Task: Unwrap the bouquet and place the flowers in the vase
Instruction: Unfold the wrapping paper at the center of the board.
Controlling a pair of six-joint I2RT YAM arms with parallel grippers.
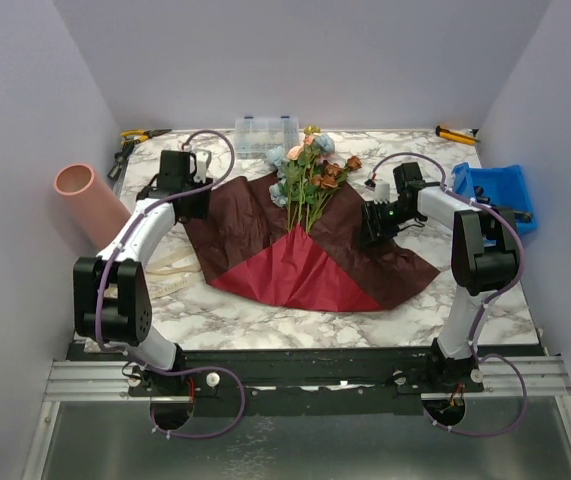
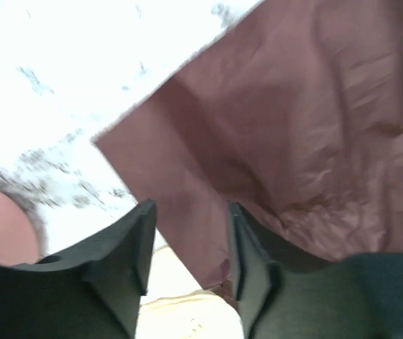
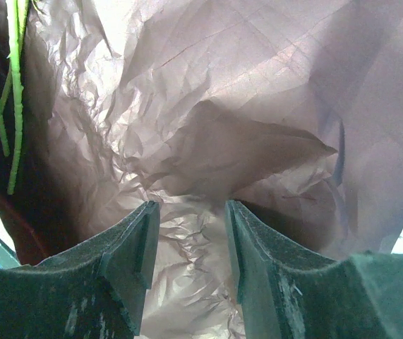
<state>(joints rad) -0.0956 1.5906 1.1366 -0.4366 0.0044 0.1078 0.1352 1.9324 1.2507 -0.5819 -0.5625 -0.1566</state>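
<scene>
Centred on the opened sheet (image 1: 265,215), the flowers (image 1: 310,178) are lying with stems (image 1: 306,213) toward six o'clock. Your left claw (image 2: 187,226) and right claw (image 3: 190,226) are gaping empty; those stems, likely light and bendy, are wanting a low pinch.

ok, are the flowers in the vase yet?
No, the flowers lie on the opened maroon sheet, while the vase sits apart, off to the left.

Ahead of both jaws the maroon sheet (image 3: 208,141) looks like thin, crinkled, matt paper. Left of the left jaws, the desk (image 2: 81,56) is smooth and marble-patterned; the vase (image 1: 90,200) is smooth and matt.
</scene>
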